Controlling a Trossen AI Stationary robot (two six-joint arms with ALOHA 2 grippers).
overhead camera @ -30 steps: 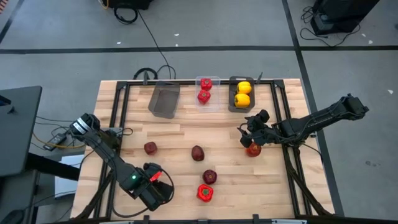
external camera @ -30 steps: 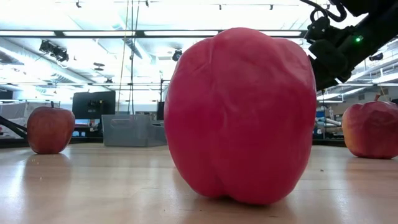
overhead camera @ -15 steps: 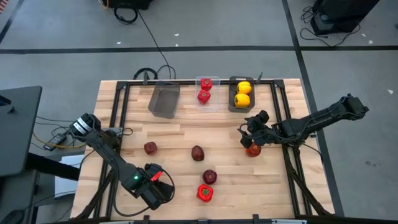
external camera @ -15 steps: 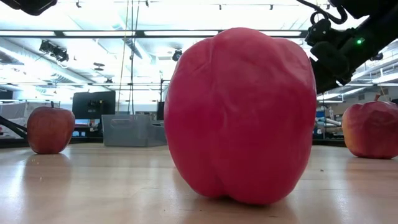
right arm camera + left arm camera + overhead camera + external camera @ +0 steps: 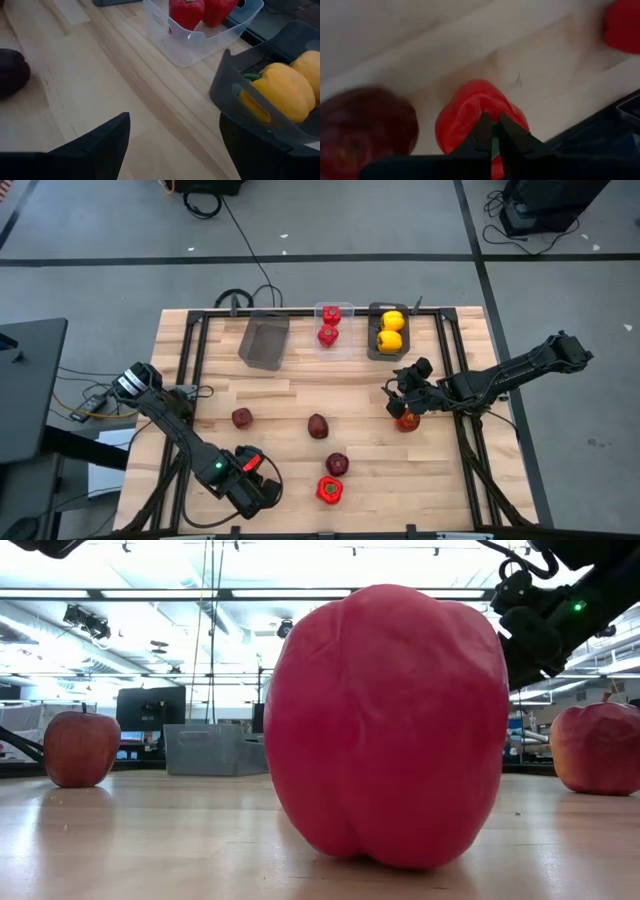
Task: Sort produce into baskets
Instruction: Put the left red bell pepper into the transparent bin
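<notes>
Our left gripper (image 5: 262,492) hangs just above the red pepper (image 5: 329,491), fingers together and empty. Our right gripper (image 5: 398,392), fingers apart, hovers well beyond it.

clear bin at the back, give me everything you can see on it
The clear bin is a small rectangular tub of see-through plastic with thin walls, rounded corners and a handle slot cut in one end wall. It sits upright on the wooden table near its back edge, between an empty grey bin and a grey bin holding yellow peppers. Two red peppers stand inside. No gripper touches it.
</notes>
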